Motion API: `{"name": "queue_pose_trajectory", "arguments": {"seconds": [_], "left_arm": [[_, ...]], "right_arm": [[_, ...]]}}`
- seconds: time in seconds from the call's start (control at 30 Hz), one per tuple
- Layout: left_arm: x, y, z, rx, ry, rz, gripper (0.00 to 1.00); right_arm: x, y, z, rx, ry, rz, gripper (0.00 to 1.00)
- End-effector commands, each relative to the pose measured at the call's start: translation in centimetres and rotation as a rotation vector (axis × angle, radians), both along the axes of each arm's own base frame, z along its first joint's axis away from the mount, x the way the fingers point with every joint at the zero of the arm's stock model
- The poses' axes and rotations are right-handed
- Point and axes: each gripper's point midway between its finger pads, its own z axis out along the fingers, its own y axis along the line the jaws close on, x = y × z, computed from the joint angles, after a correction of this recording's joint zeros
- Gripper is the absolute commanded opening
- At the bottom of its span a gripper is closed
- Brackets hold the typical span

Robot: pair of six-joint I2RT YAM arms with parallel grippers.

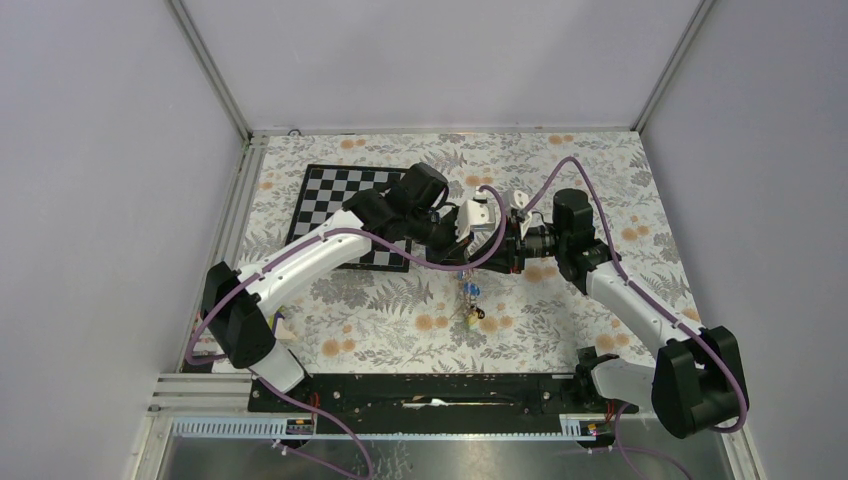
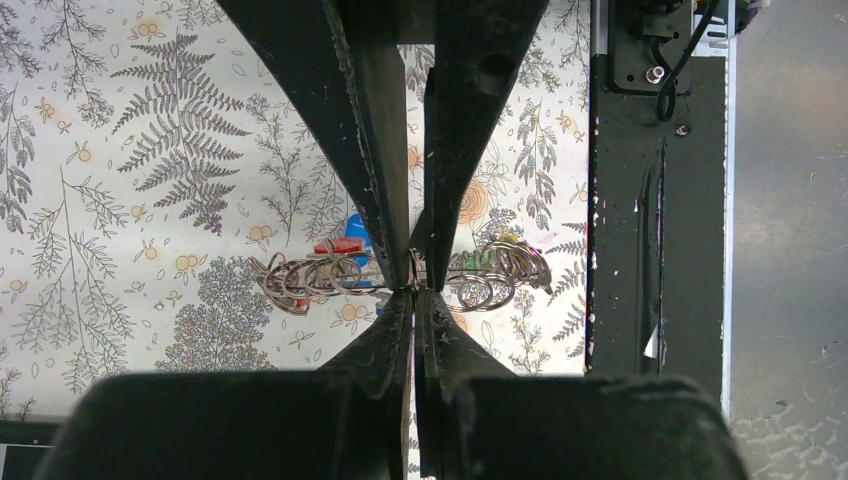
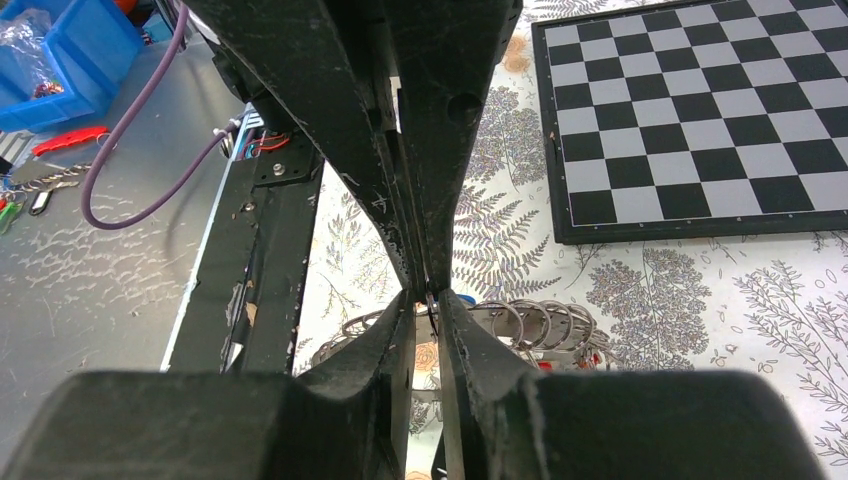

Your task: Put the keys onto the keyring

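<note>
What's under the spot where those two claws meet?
The keyring, a string of wire loops pinched by the left claw and right claw, with a red key and a blue key beside it, above the flowered cloth. The claws cover the ring's middle; anything there is hidden.

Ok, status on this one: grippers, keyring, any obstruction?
Left gripper shut on keyring. Right gripper shut on it too. Red and blue keys by the coils. Chessboard apart, not in the way.
</note>
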Motion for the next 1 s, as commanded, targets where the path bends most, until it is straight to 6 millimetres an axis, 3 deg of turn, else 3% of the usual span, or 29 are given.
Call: {"name": "queue_pose_trajectory", "arguments": {"seconds": [0.0,0.27,0.5,0.67,0.8,0.97], "left_arm": [[0.2,-1.5,3.8,-0.115,-0.054,-0.033,0.00],[0.1,-1.3,3.7,-0.114,-0.060,-0.038,0.00],[0.2,-1.2,3.9,-0.114,-0.070,-0.036,0.00],[0.1,-0.9,4.0,-0.122,-0.089,-0.051,0.00],[0.0,-0.2,4.7,-0.163,-0.128,-0.068,0.17],[0.4,0.8,5.9,-0.253,-0.212,-0.058,0.46]], "right_arm": [[-0.2,0.3,0.2,0.010,-0.031,0.015,0.21],[0.0,0.2,-0.1,0.004,-0.028,0.008,0.20],[0.0,0.2,0.0,0.004,-0.032,0.004,0.00],[0.3,0.3,1.2,0.015,-0.045,-0.008,0.00],[0.7,0.5,3.5,0.034,-0.059,-0.020,0.00],[0.8,0.6,5.5,0.055,-0.056,-0.013,0.00]]}}
